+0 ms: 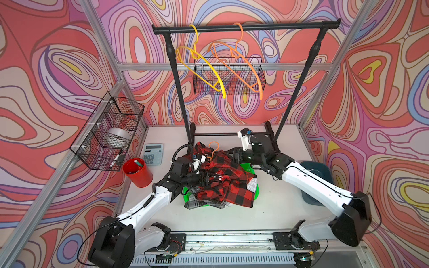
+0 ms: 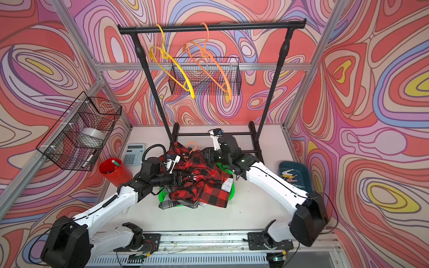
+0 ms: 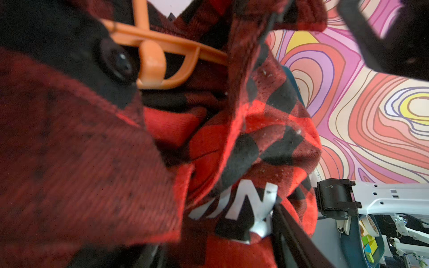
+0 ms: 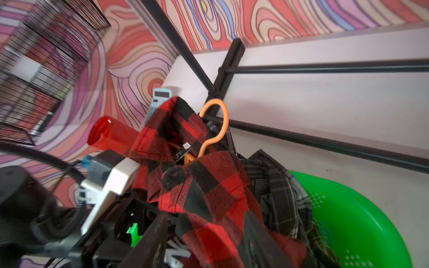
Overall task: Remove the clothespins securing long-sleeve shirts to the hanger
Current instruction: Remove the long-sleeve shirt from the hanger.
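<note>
Clothespins [image 2: 289, 176], small plastic clips, lie in the dark teal tray [image 2: 299, 167], well apart from the green plastic basket [image 4: 352, 215] on the right arm's side. We find the red-and-black check shirt [image 1: 228, 183] heaped over that basket, its orange plastic hanger [image 4: 217, 125] inside the collar. Left gripper [image 1: 212, 178] and right gripper [image 1: 234, 155] sit at the cloth over the basket; we cannot tell whether either grips.

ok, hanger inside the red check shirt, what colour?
Orange hanger, closest and clearest in the left wrist view.
</note>
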You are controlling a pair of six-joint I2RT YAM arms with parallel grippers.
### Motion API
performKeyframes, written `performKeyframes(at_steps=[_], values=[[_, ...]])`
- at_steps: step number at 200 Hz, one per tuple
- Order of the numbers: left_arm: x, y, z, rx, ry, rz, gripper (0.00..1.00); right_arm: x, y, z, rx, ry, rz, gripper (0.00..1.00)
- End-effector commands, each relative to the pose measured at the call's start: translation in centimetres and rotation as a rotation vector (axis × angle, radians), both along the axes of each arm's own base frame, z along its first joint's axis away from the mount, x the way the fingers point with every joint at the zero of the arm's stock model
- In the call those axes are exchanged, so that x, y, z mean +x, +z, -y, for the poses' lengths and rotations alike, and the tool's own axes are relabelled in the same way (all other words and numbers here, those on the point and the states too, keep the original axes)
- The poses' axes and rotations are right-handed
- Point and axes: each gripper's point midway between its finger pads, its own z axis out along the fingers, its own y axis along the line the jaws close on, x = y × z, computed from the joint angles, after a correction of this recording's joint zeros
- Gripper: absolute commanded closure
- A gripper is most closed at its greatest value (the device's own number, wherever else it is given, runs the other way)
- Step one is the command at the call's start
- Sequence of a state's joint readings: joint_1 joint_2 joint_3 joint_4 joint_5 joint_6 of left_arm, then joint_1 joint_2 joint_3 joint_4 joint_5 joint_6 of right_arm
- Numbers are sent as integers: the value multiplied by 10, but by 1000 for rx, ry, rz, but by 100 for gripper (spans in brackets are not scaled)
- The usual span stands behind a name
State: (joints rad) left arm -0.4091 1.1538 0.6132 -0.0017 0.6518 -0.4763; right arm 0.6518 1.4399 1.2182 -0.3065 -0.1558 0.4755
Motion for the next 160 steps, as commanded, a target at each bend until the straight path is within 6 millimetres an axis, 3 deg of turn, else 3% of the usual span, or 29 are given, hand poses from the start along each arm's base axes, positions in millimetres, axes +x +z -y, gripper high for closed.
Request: performKeyframes(at_steps=[1,39,78,81,160], values=[[-13,-39,-7,71,30,-118,37,25,6,-12,-16,-26,33,45],[-14,-51,-11,90,51,-140,40,59,-19,-29,-62,-20,-24,41],[-15,-58,-12,94,56,-158,42,80,-19,-32,62,1,-64,40],[-15,-58,-12,95,57,-158,42,83,-31,-34,55,5,-85,40],[-15,-58,-11,89,53,-156,43,92,-48,-71,184,151,-97,42]])
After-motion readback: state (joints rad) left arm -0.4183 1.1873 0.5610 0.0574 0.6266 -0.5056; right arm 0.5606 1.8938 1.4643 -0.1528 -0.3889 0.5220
